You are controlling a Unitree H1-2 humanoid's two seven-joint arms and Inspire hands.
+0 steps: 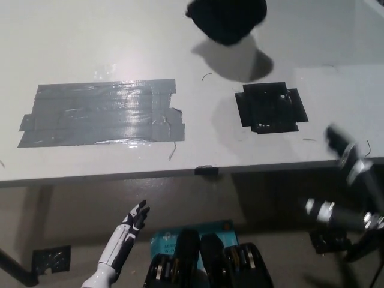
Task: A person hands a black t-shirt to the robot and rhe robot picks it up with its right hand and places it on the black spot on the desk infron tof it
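A bunched black t-shirt (227, 21) hangs at the top edge of the head view, above the white desk (180, 54), and casts a shadow just below itself. What holds it is out of the picture. The black spot (271, 108), a square of black tape, lies on the desk right of centre, a little nearer to me than the shirt. My black right hand (350, 161) is raised at the desk's right front edge, blurred, apart from both shirt and spot. My white left hand (135, 217) rests low below the desk's front edge, fingers apart and holding nothing.
A large patch of grey tape (102, 114) covers the desk's left half. A small dark clip (206, 170) sits on the front edge. Black tape (51, 259) marks the floor at lower left.
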